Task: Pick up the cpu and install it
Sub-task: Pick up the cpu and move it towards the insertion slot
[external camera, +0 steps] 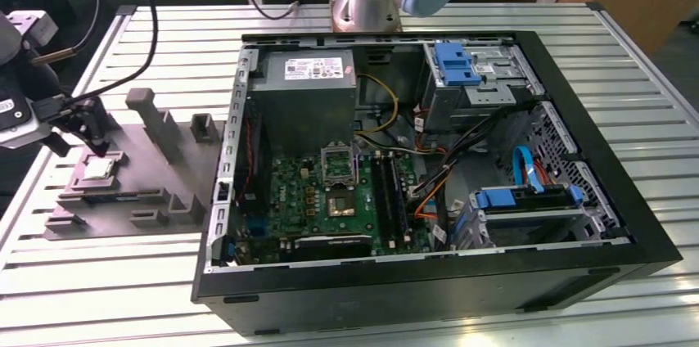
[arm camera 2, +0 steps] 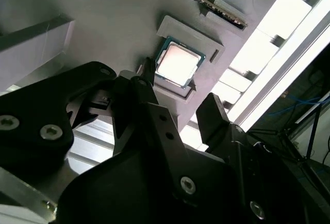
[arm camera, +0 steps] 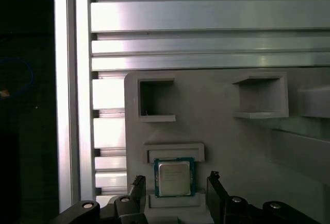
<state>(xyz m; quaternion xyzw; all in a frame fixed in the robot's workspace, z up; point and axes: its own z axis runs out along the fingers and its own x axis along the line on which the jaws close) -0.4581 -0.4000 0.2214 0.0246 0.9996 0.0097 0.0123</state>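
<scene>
My pincer (arm camera: 176,185) is spread, one finger to each side of the cpu (arm camera: 174,177) seated in the grey fixture plate (arm camera: 221,131). I judge the cpu light, rigid and fragile: grip its opposite edges only.

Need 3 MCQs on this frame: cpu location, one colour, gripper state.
1. Where is the cpu?
A. in the motherboard socket
B. in a recess of the grey fixture plate
C. lifted in the gripper

2. What colour are the plastic drive brackets in the case?
A. blue
B. red
C. yellow

3. What state is the gripper in?
A. shut on the cpu
B. open, a finger on either side of the cpu
C. shut and empty

Answers:
1 B: both wrist views show the cpu lying flat in the plate's recess.
2 A: the brackets are blue in the exterior view.
3 B: the first wrist view shows a gap between each finger and the cpu.
</scene>
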